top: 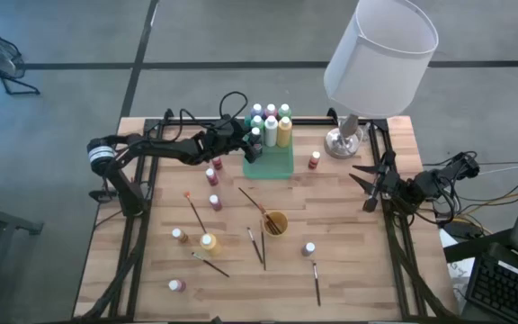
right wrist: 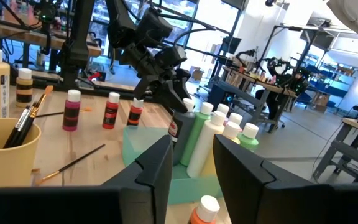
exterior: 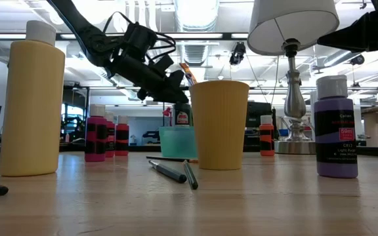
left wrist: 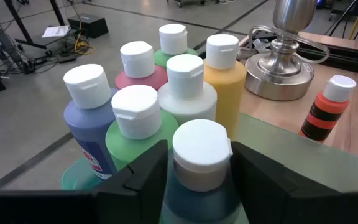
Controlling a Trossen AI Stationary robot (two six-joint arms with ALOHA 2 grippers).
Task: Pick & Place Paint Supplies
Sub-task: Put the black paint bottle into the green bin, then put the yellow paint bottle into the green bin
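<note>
High view: left gripper [top: 252,140] upper centre, over tray [top: 277,166].
Left wrist view: jaws parted beside teal bottle [left wrist: 199,163], lower centre, loose or gripped unclear.
Right gripper [top: 364,183] idle right, fingers apart.
Open jaws and back away, avoid neighbours.
</note>
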